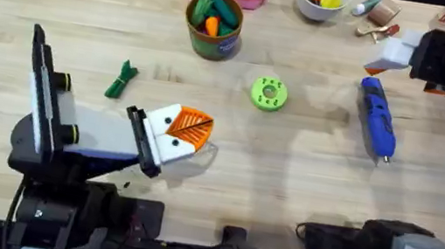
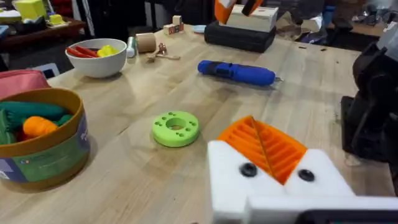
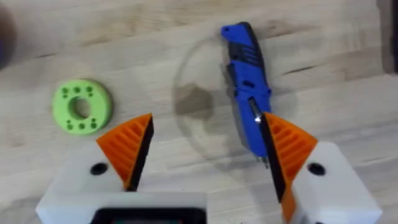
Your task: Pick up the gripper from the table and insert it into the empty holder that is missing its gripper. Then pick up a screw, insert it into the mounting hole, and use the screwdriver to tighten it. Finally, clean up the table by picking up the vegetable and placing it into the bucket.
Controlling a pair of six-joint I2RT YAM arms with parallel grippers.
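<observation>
Overhead, I see the screwdriver [image 1: 377, 118] lying flat at the table's right. My right gripper [image 3: 205, 149] hangs over it, fingers spread wide with nothing between them. The vegetable [image 1: 121, 79] lies left of the bucket [image 1: 214, 26]. My left gripper [image 1: 188, 134] rests low, its orange pads closed together.

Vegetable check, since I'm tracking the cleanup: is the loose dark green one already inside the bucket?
No: in the overhead view the vegetable lies on the bare table, well apart from the bucket.
</observation>
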